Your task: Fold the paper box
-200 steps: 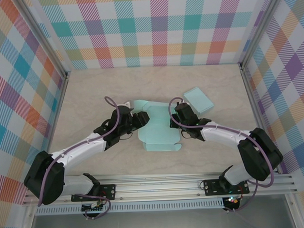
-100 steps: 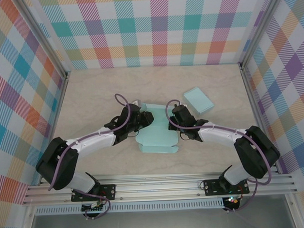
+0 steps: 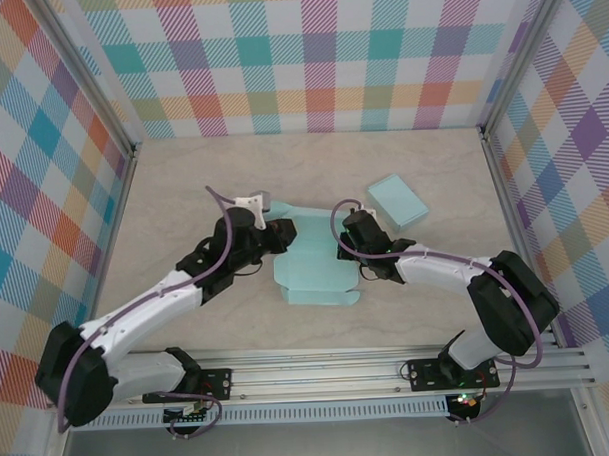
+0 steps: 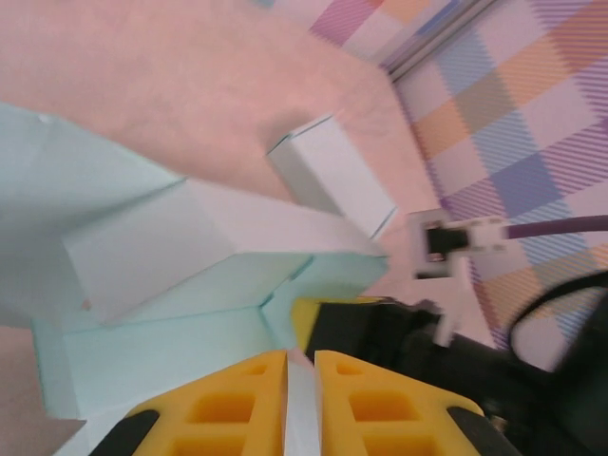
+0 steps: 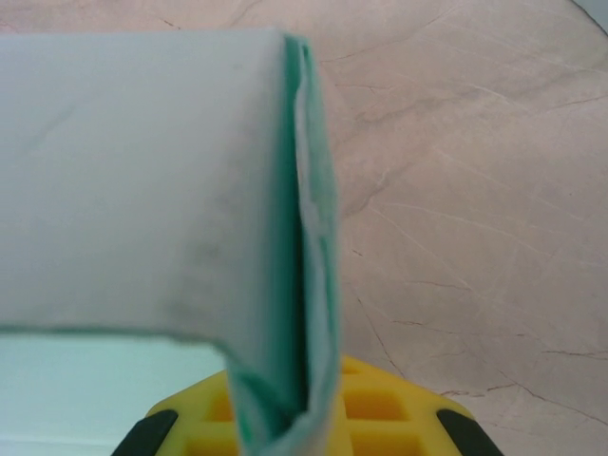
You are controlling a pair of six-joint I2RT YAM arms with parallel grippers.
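Item 1. Pale mint paper box (image 3: 316,260), half-formed card blank. It lies at the middle of the beige marbled desk (image 3: 183,182), between my two arms. Its broad base panel is flat on the desk. The far panels are raised and creased, and one long wall stands up along the middle in my left wrist view.

Item 2. My left end effector (image 3: 285,238) sits at the box's left edge. The two yellow fingers (image 4: 237,404) are drawn close together, with a thin white edge of card showing beyond the gap between them. The flap lies beyond the fingers, not held by them.

Item 3. My right end effector (image 3: 343,244) sits at the box's right edge, opposite the left one. Its fingers are closed on a doubled wall of the box. In my right wrist view the fold runs straight down into the yellow pads (image 5: 399,408), with the pale outer face to the left and a darker green seam down the centre.

Item 4. Small closed pale teal carton (image 3: 397,199), rectangular. It lies flat on the desk, beyond and to the right of the paper box, near it but not touching.

Item 5. Multicoloured plaid walls (image 3: 319,57) enclose the desk on the left, far and right sides.
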